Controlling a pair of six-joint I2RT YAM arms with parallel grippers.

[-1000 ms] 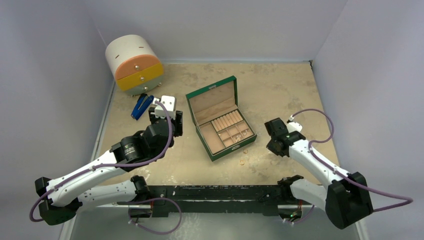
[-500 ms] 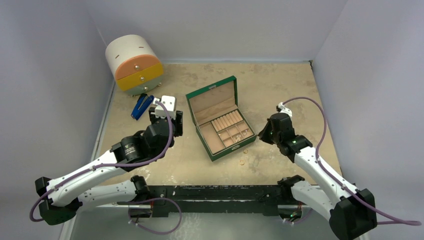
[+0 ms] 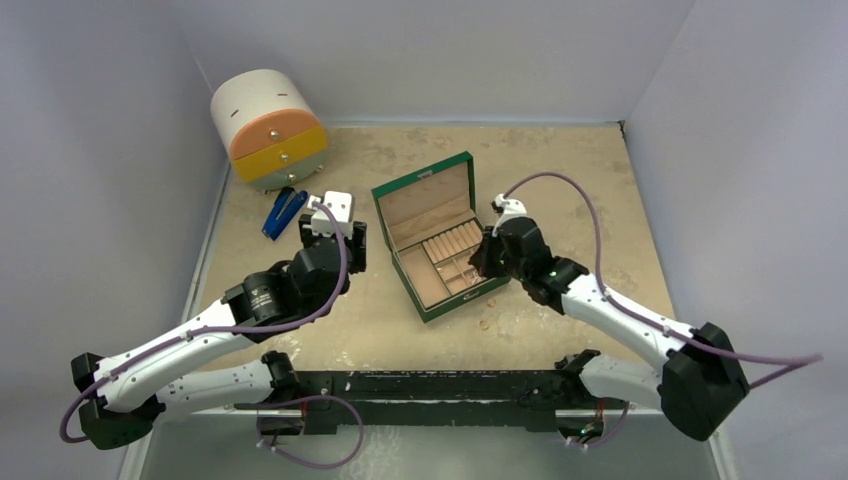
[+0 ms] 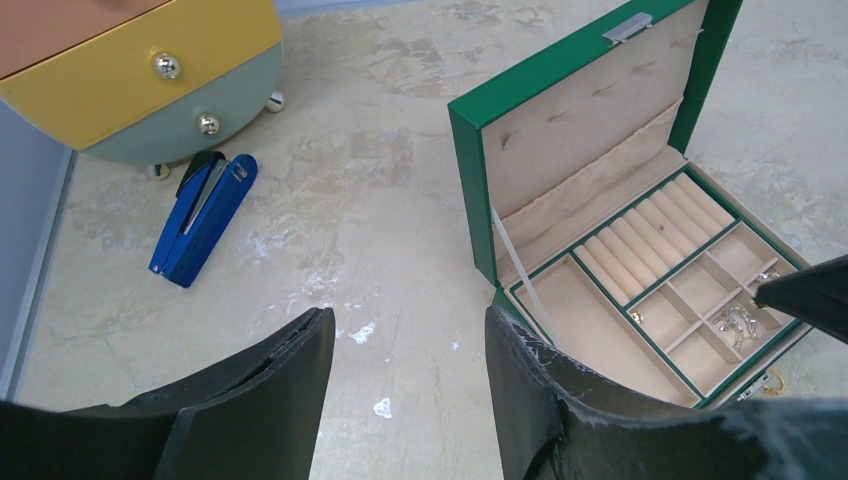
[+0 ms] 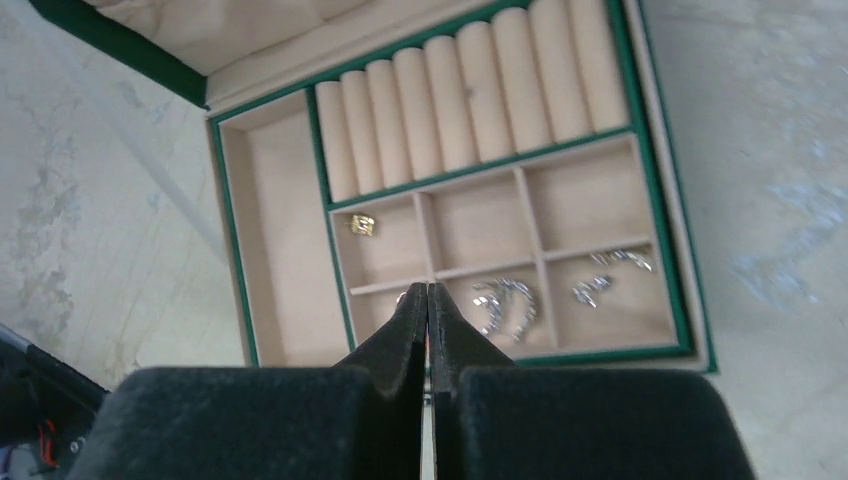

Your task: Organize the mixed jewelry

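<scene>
Seen from above, the right end effector [image 3: 487, 256] hangs over the front compartments of the open green, beige-lined jewellery box [image 3: 425, 202]. A tiny loose gold-coloured ring [image 3: 484, 323] lies on the table [image 3: 560, 180] just off the box's near side, nearer the right arm. The left wrist view shows the left end effector [image 4: 408, 328] released, well to the left of the box. In the right wrist view the fingers are clenched tip to tip over a front compartment, just beside the small silver earrings [image 5: 505, 303] already sorted; whether they pinch a piece I cannot tell.
</scene>
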